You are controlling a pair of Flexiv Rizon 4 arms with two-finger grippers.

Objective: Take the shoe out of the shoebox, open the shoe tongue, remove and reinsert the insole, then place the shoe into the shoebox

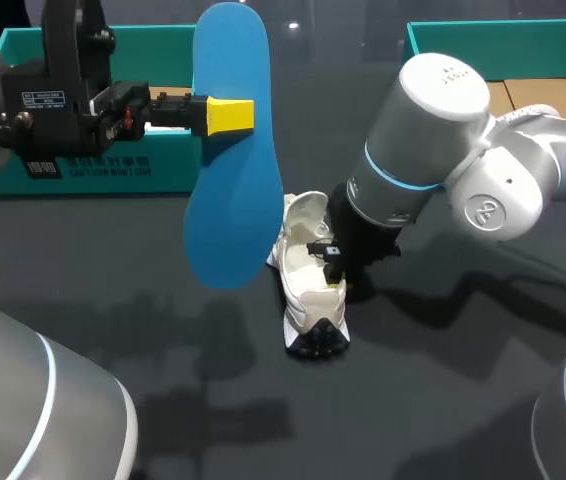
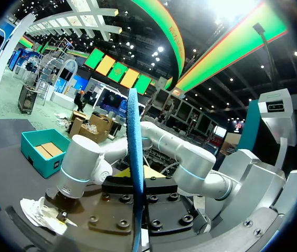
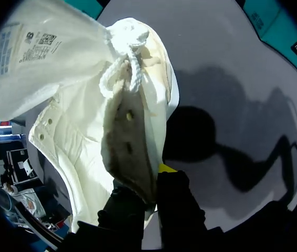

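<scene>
Blue insole point(image 1: 225, 195) in left hand point(image 1: 227, 115); cardboard point(image 1: 545, 97) inside teal shoebox point(image 1: 493, 36); shoe point(image 1: 308, 272) outside.

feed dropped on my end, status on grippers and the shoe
Left gripper shut on blue insole, held up in air. Right gripper shut on side wall of white shoe, resting on table. Nothing between insole and shoe.

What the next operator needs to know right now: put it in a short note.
Left end effector: shut on the blue insole, held in the air.
Right end effector: shut on the shoe at its side; the shoe is on the table.
Done: shoe out of the shoebox, tongue open, insole out.
Left: reinsert insole, return shoe to shoebox.
</scene>
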